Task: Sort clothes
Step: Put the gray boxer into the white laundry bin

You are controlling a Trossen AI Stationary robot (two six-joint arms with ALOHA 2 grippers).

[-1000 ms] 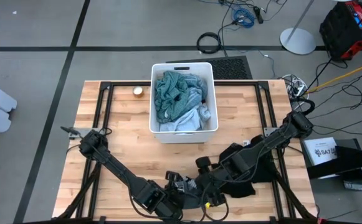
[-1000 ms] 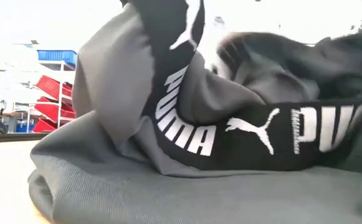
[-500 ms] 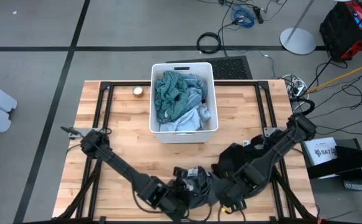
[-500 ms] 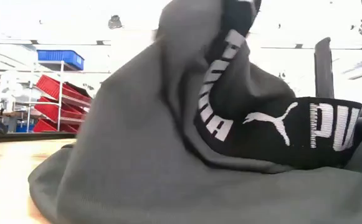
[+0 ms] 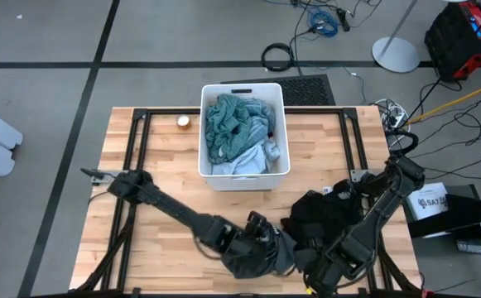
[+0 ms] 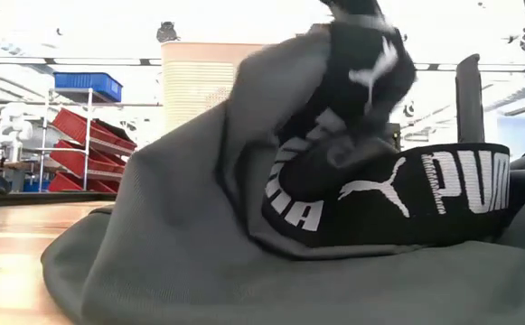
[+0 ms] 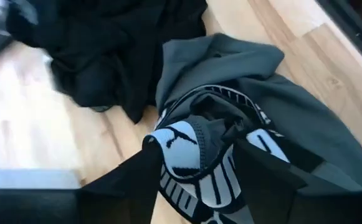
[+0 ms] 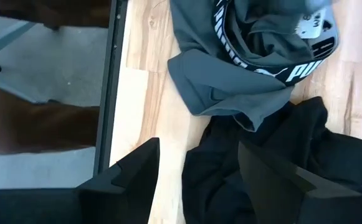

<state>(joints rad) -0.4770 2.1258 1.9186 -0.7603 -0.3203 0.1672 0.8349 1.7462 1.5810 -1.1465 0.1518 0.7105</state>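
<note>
A dark grey garment (image 5: pixel 252 261) with a black lettered waistband (image 6: pixel 461 181) lies bunched near the table's near edge. My left gripper (image 5: pixel 263 234) hovers over it, open, and a raised fold of the waistband (image 7: pixel 190 146) stands between its fingers. A black garment (image 5: pixel 323 215) lies just to the right on the table. My right gripper (image 5: pixel 317 279) is open and holds nothing. It is above the near edge, with the black garment (image 8: pixel 280 168) below it. A white bin (image 5: pixel 283 108) at the far middle holds teal and light blue clothes (image 5: pixel 236 124). My left gripper stands open on either side of the waistband's raised fold (image 7: pixel 168 140), coming slanting down from the table's left. The fold still stands up above the rest of the garment, which lies on the table. Whether the fingers (image 7: pixel 137 180) touch it I cannot tell.
A small round thing (image 5: pixel 183 122) sits left of the bin. Black frame rails (image 5: pixel 137 157) run along the table's sides. Bare wood shows at the left half (image 5: pixel 165 199). Beyond the near edge the floor (image 8: pixel 43 74) shows.
My left gripper has gone toward the table's right and a little toward the far edge. It has rolled, and the raised fold of grey cloth and waistband has shifted along with it. My right gripper has swung toward the table's right and near edge, off the grey garment.
</note>
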